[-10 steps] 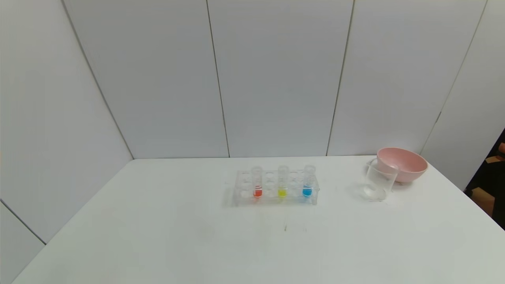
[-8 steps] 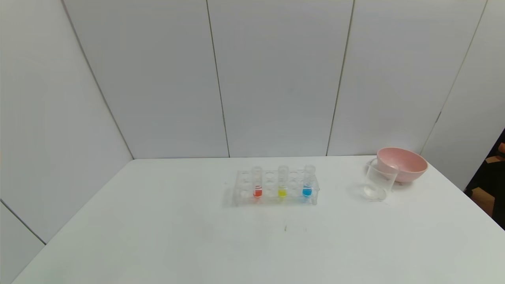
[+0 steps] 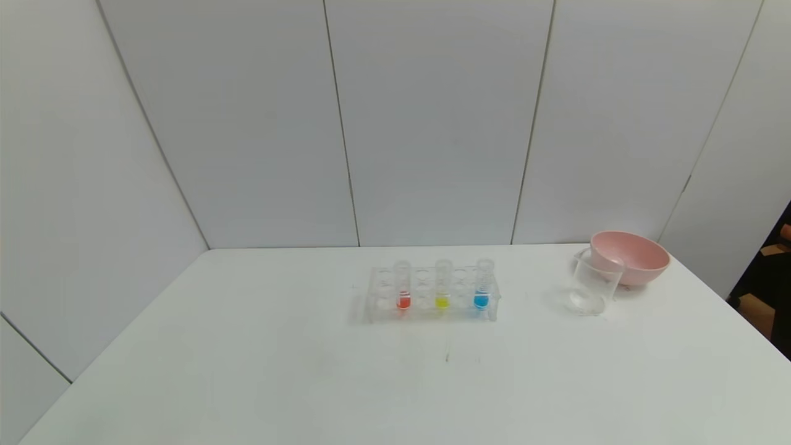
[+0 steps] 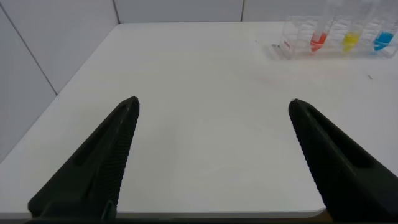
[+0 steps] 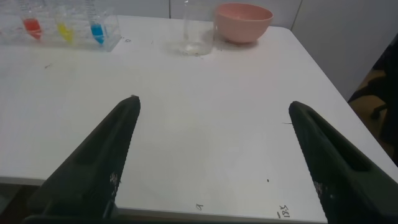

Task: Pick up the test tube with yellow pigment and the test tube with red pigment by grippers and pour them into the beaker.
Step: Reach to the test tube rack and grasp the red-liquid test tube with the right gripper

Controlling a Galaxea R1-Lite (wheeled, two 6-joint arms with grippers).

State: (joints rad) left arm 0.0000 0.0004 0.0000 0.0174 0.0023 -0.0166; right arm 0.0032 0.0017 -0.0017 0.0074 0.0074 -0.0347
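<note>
Left gripper point(image 4: 211, 106): finger bases cut off by frame bottom, body unseen. Right gripper point(image 5: 211, 106): same. Ahead of left gripper, rack point(image 4: 292, 37) tube tops cropped; blue tube point(image 4: 382, 40) partly beyond edge.

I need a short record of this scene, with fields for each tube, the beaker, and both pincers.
red tube: upright in the rack, robot's left
yellow tube: upright, middle
blue tube: upright, right
beaker: empty, on the table, in front of the pink bowl
left pincer: open, empty, near the table's front edge
right pincer: open, empty, near the table's front edge
</note>
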